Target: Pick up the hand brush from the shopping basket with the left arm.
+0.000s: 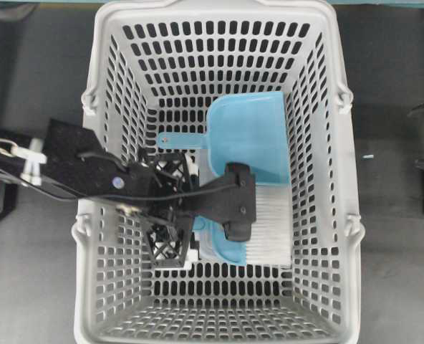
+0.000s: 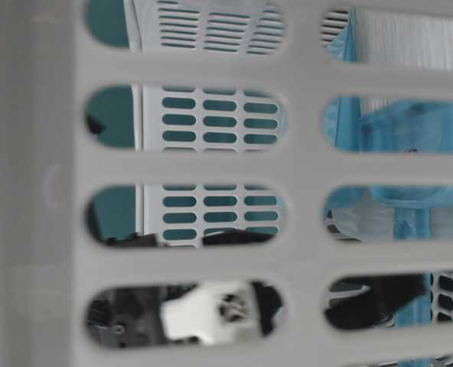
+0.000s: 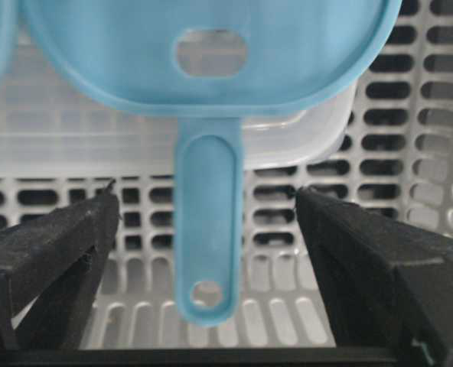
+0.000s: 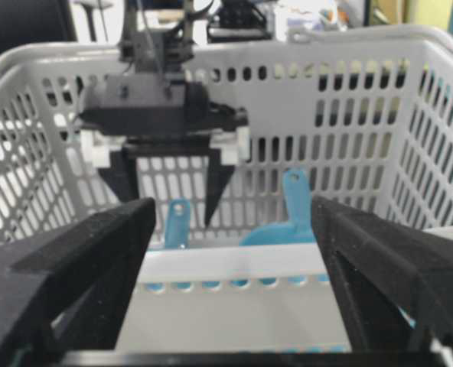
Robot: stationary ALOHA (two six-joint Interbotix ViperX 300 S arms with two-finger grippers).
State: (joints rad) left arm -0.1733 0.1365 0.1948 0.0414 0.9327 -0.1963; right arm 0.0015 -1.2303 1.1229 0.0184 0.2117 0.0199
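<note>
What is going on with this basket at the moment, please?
The left arm has reached down into the large light-grey slotted plastic shopping basket. Its claw is open, with one finger on each side of the thin handle of the small light-blue hand brush with white bristles, which it has not yet gripped. A light-blue plastic dustpan lies beside the brush. The right claw waits open outside the basket.

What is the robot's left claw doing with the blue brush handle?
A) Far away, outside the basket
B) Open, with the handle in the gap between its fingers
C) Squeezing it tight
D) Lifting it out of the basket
B: in the left wrist view the left gripper is open, its two black fingers standing apart on either side of the hand brush handle without touching it, down inside the shopping basket.
</note>
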